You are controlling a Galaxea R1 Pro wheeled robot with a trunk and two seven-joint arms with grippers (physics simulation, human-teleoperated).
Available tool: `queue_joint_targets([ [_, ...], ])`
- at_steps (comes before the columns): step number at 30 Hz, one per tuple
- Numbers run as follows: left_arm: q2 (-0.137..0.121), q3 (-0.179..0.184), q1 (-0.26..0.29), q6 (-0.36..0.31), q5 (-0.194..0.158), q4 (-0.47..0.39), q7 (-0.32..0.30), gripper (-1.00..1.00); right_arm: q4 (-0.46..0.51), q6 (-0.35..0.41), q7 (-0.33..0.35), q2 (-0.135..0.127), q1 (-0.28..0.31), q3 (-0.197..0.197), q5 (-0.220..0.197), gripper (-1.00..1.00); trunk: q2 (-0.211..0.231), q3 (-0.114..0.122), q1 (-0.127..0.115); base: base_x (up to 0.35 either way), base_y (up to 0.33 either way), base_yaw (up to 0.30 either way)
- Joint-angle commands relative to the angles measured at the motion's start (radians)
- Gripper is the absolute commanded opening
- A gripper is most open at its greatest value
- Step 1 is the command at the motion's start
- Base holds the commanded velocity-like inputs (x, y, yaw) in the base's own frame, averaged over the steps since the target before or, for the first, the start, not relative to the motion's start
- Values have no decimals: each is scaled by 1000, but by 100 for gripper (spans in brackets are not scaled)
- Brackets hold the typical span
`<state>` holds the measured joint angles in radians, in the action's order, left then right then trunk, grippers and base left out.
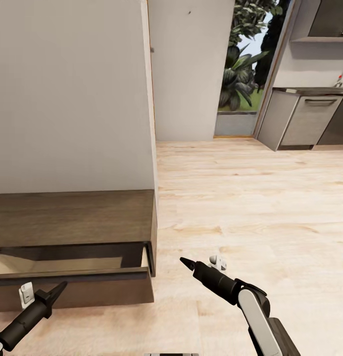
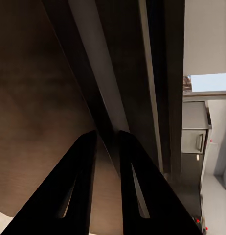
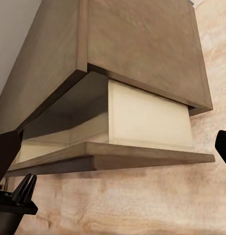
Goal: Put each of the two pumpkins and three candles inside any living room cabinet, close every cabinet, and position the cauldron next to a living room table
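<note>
The long dark-brown cabinet (image 1: 72,217) stands low against the wall at the left. Its top drawer (image 1: 77,289) is pulled out, and the part of its pale beige inside (image 3: 142,117) that I can see holds nothing. My left gripper (image 1: 62,286) hovers just in front of the drawer front, with its fingers (image 2: 83,161) close together and nothing between them. My right gripper (image 1: 183,260) hangs over the floor to the right of the cabinet's end, its fingers spread wide and holding nothing. Pumpkins, candles, cauldron and coffee table are out of view.
A white wall (image 1: 67,99) rises above the cabinet. Light wood floor (image 1: 250,207) stretches to the right and ahead. Grey kitchen cabinets (image 1: 310,118) stand at the far right, beside a glass opening with plants (image 1: 240,74).
</note>
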<state>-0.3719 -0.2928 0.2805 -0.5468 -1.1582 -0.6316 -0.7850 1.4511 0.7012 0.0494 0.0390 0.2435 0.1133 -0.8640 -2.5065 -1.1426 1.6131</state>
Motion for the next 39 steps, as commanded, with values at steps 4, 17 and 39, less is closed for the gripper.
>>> queue_joint_targets([
  [4,-1,-12,0,11,2,3,5,-100,0,4,4,-1,0,-1,3,100,0,-1,0,-2,0,0],
  [17,-2,-12,0,11,2,3,4,-100,0,4,4,-1,0,-1,5,100,0,-1,0,-134,0,0],
  [39,-1,-12,0,11,2,3,6,-100,0,4,4,-1,0,-1,4,100,0,-1,0,-108,0,0],
])
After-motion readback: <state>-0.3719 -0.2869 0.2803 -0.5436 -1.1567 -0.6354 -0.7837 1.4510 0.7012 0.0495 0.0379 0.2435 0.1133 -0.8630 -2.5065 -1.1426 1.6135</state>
